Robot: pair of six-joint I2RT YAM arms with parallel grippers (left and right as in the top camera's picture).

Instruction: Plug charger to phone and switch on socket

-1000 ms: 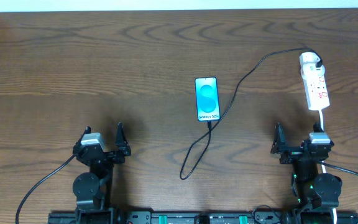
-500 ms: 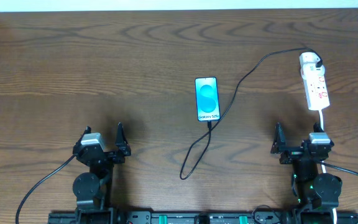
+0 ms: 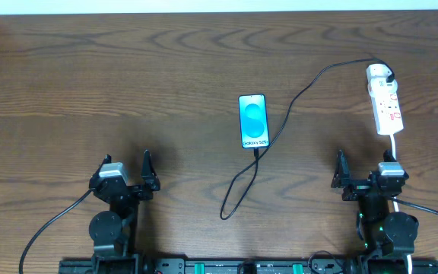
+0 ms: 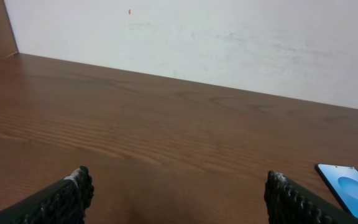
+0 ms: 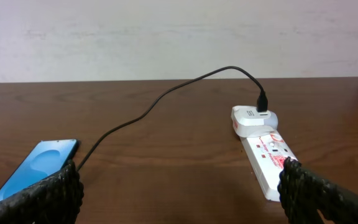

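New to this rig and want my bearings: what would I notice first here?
The lit blue phone at the table's middle draws the eye first, with the black charger looping from its near end across to the white socket at the far right. The left gripper and right gripper sit open at the near edge, holding nothing.

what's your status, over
Left fingers, right fingers open, empty. Charger looped below phone, tip at its bottom edge, plugged unclear. Socket unobstructed.

One phone (image 3: 253,121), one charger (image 5: 197,78), one socket (image 3: 386,103), one table (image 3: 128,76), and two grippers: left gripper (image 3: 125,164), right gripper (image 3: 364,164).
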